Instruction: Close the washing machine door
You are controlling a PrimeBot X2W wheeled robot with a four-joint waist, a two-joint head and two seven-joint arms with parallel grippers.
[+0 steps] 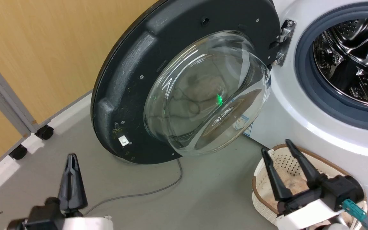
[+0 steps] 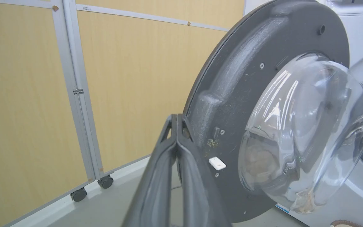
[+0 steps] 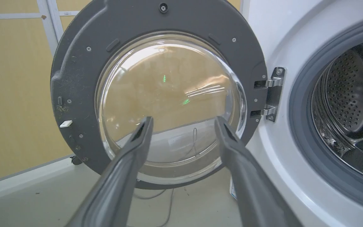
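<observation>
The washing machine [image 1: 299, 105] stood at the floor's right edge, drum exposed. The washing machine door [image 1: 133, 80] hung wide open on its left-side hinge. A basket [image 1: 260, 169] sat against the machine's front. Above it the right gripper [image 1: 276, 146] was spread wide, empty. The left gripper [image 1: 72, 159], fingers pressed together and empty, was near the door's free edge.

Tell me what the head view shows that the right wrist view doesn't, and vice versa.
Head view adds: the shut left gripper and a white perforated basket with a brown rim beside the big white washing machine. Right wrist view adds: the large round black-rimmed door face-on beyond the open right gripper. Both: door open, metal hinge, steel perforated drum.
</observation>
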